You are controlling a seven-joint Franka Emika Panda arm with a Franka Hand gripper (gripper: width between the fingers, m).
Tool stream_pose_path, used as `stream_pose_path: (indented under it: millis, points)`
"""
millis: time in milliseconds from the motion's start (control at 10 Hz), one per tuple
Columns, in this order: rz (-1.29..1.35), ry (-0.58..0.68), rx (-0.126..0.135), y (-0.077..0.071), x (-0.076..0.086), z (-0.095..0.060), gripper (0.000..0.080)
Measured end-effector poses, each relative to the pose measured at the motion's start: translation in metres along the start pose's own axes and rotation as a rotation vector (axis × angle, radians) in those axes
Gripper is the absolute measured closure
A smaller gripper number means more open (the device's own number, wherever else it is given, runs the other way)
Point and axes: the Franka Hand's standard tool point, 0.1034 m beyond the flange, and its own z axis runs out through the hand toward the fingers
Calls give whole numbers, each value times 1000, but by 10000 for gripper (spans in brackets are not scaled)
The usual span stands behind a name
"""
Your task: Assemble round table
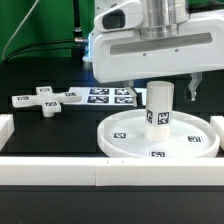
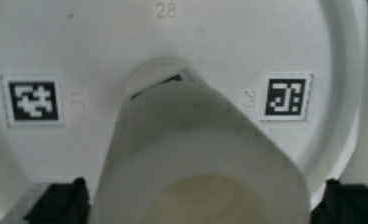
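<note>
The large round disc (image 1: 130,146) lies flat near the front bar, with tags on its face. The short thick cylinder leg (image 1: 160,108) stands upright on the disc's centre hub. My gripper (image 1: 162,88) is down around the leg's top, jaws open, one finger (image 1: 190,90) clear of the leg's side. In the wrist view the leg (image 2: 202,150) rises between my fingertips (image 2: 56,205), with small gaps on both sides, my gripper (image 2: 202,210) is centred over it, and the disc (image 2: 163,50) fills the background. The cross-shaped piece (image 1: 45,100) lies apart at the exterior view's left.
The marker board (image 1: 112,95) lies flat behind the disc. A long white border bar (image 1: 100,172) runs along the front, and another bar (image 1: 5,128) stands at the exterior view's left. The arm's white body (image 1: 140,45) hangs over the disc.
</note>
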Motion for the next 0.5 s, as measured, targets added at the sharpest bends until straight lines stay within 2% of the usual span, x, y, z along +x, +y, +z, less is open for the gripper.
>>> stream_pose_path:
  millis: [200,500]
  points:
    - [-223,-3,-28,-3,3,-2,151]
    - [-427,0,-33,1,4,-2,151]
